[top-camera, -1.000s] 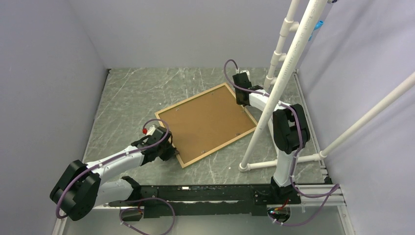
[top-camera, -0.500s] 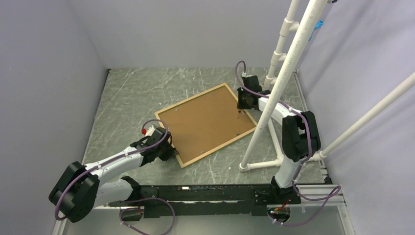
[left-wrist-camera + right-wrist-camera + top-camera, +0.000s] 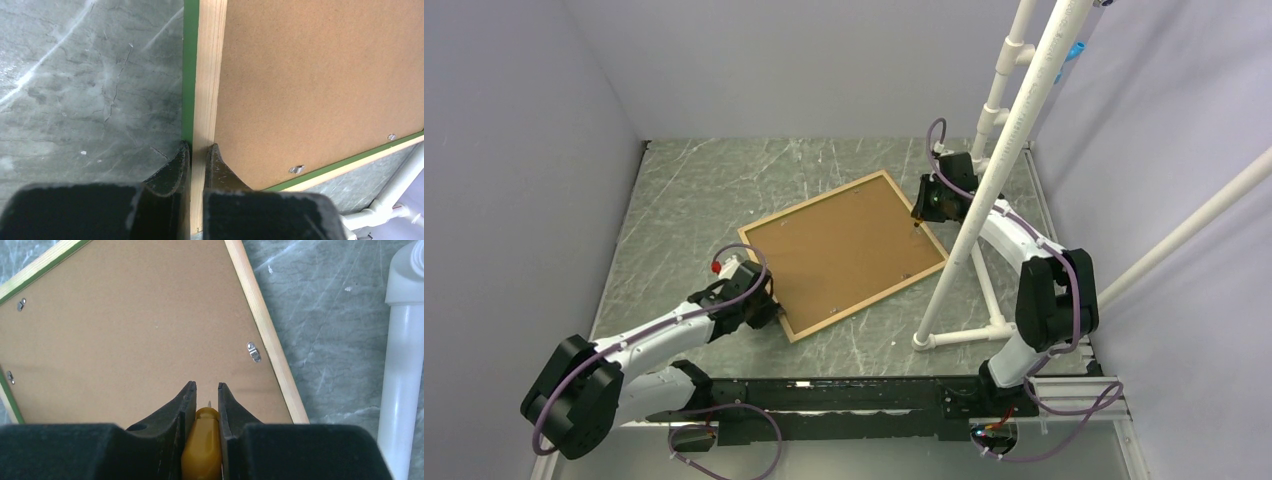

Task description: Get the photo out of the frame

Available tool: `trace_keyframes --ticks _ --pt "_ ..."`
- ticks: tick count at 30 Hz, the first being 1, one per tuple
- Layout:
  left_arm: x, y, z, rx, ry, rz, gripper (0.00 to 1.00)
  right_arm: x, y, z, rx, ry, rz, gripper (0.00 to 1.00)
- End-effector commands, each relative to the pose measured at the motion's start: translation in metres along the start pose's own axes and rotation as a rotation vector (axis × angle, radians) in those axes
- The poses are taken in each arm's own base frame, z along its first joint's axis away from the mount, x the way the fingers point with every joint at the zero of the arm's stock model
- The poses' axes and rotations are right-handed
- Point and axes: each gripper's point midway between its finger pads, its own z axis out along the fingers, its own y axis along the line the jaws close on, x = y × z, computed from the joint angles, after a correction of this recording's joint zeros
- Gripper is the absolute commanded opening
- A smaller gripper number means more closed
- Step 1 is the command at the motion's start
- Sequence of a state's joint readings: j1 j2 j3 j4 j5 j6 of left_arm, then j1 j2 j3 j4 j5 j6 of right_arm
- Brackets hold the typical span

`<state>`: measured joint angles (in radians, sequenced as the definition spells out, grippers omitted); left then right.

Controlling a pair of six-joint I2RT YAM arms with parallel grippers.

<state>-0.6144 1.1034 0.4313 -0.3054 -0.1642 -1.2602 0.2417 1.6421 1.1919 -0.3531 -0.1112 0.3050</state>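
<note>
The frame (image 3: 874, 296) lies face down on the table, its light wood rim (image 3: 207, 75) up and a green edge showing. The brown backing board (image 3: 844, 250) fills it, held by small metal clips (image 3: 254, 351). The photo is hidden under the board. My left gripper (image 3: 769, 308) is shut on the frame's rim near its near-left corner, one finger on each side (image 3: 198, 150). My right gripper (image 3: 921, 215) is shut on a yellow-handled screwdriver (image 3: 201, 440), tip pointing down at the board near the frame's right edge (image 3: 206, 386).
A white PVC pipe stand (image 3: 1009, 130) rises just right of the frame, its foot (image 3: 964, 335) on the table near the frame's right corner. Grey walls enclose the marbled table (image 3: 694, 190) on three sides.
My right arm has swung to the right and its gripper with the screwdriver has risen slightly and turned near the frame's right edge. The left gripper and the frame have not moved.
</note>
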Motion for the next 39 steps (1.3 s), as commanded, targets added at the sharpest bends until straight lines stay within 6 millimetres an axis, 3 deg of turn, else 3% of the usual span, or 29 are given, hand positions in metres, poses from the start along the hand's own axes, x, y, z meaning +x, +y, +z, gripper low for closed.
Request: trace_keyframes --ticks 1,5,10,16,20,24,31,39 --pt "-0.003 0.045 0.003 -0.132 -0.037 0.078 0.01 0.006 0.005 -0.012 -0.023 0.006 0.013 0.00" --pt "-0.007 0.041 -0.003 -0.084 -0.049 0.088 0.24 0.011 -0.001 -0.019 0.011 0.009 0.038 0.00" --pt "-0.018 0.019 -0.016 0.022 -0.080 0.122 0.55 0.021 -0.027 -0.035 0.115 0.002 0.074 0.00" --pt "-0.027 -0.001 -0.031 0.132 -0.120 0.162 0.78 0.041 -0.064 -0.061 0.194 -0.006 0.164 0.00" --pt "-0.036 -0.007 -0.042 0.159 -0.149 0.189 0.84 0.054 -0.094 -0.082 0.316 -0.007 0.244 0.00" --pt "-0.044 -0.012 -0.058 0.193 -0.187 0.242 0.87 0.080 -0.119 -0.093 0.413 0.058 0.370 0.00" --pt "-0.054 -0.044 -0.091 0.370 -0.242 0.393 0.90 0.116 -0.112 -0.083 0.358 0.137 0.417 0.00" --pt "-0.036 -0.083 -0.099 0.541 -0.149 0.528 0.91 0.121 -0.092 -0.058 0.213 0.137 0.465 0.00"
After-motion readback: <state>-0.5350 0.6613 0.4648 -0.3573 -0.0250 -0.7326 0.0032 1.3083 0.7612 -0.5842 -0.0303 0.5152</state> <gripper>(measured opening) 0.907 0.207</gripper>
